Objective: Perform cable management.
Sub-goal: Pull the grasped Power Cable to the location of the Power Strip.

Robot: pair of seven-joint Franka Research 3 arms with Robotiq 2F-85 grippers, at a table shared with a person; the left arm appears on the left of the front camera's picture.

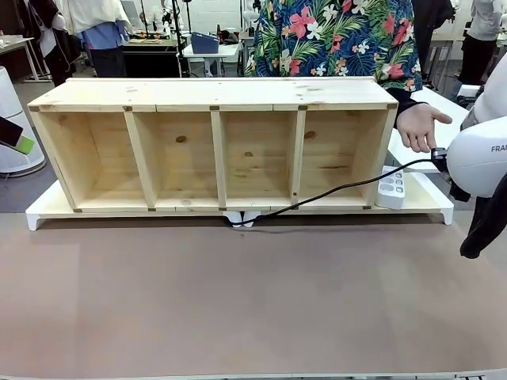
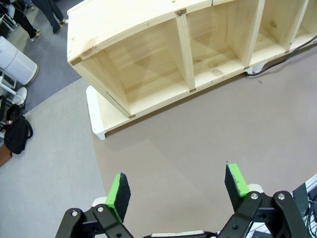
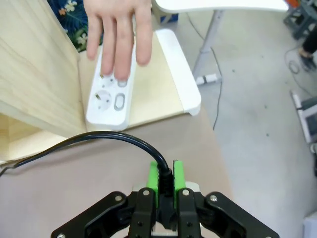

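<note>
The cable (image 1: 341, 190) is a thin glossy black cord. It runs from under the middle of the wooden shelf (image 1: 214, 95) to the right, rising off the table. My right gripper (image 3: 166, 179) is shut on its end, and the cable (image 3: 99, 136) arcs away to the left from between the green pads. Just beyond lies a white power strip (image 3: 111, 96) with a person's hand (image 3: 119, 34) held in the air near it. My left gripper (image 2: 178, 186) hangs open and empty above the brown tabletop, well short of the shelf's left end (image 2: 124, 64).
The long four-compartment shelf stands on a white base board (image 1: 47, 214) across the table's far half. The person stands behind its right end, hand (image 1: 418, 127) beside the power strip (image 1: 390, 190). A white side table (image 3: 218, 6) and floor lie past the table's edge.
</note>
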